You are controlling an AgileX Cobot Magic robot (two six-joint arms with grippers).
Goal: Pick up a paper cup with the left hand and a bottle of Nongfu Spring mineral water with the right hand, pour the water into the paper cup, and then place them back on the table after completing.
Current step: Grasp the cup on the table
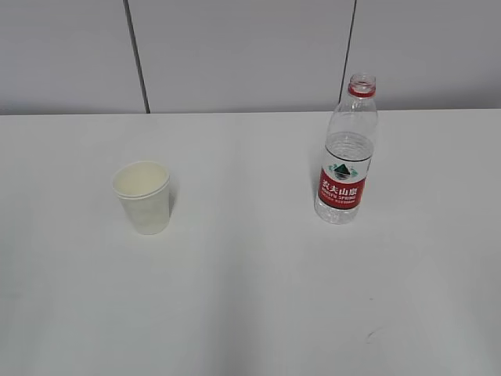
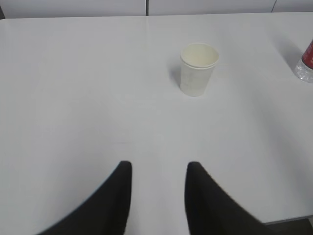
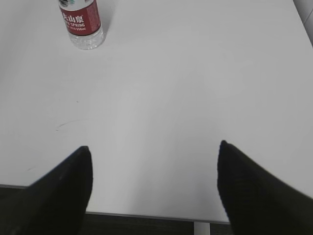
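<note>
On the table (image 1: 250,298), bottle (image 1: 345,153) labelled "SPRING".

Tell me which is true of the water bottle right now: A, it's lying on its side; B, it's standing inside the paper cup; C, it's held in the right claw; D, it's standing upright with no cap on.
D: the water bottle stands upright on the table with its red-ringed neck open, apart from the paper cup and untouched by either claw.

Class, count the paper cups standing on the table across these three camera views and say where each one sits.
1. The single paper cup stands upright, left of the water bottle and apart from it; no others show.
</note>
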